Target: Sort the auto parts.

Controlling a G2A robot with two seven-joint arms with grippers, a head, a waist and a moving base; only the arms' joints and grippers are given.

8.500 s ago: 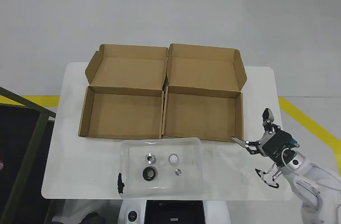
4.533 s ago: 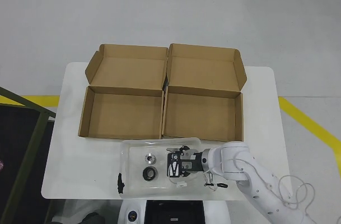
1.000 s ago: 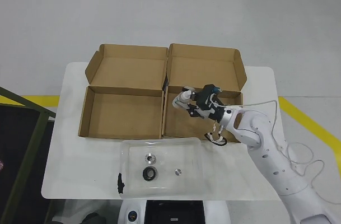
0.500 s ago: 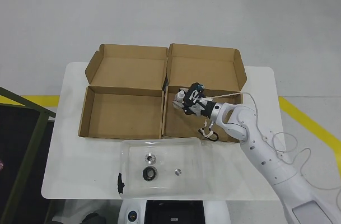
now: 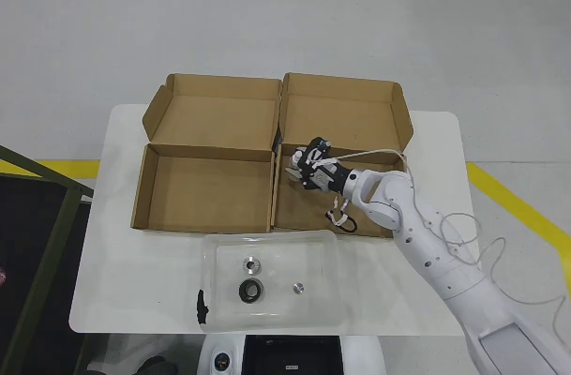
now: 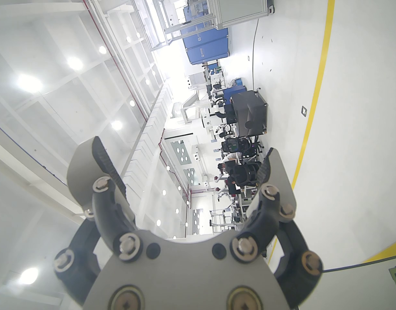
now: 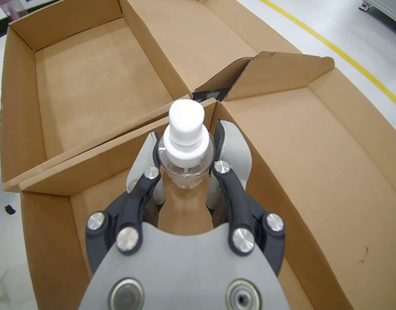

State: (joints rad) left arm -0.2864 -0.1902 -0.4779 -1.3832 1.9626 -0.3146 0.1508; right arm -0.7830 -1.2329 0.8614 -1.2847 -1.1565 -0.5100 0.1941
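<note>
One box wall (image 7: 88, 169) beside white-capped part (image 7: 186, 124) (tray (image 5: 318, 253) well apart)

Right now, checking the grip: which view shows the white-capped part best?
Right wrist view: the white-capped part sits close, clamped in the right gripper. The top view shows it small, over the right box. The left wrist view faces the hall.

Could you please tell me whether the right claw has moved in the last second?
Yes. The right claw, shut on the white-capped part, moved toward the left box.
</note>
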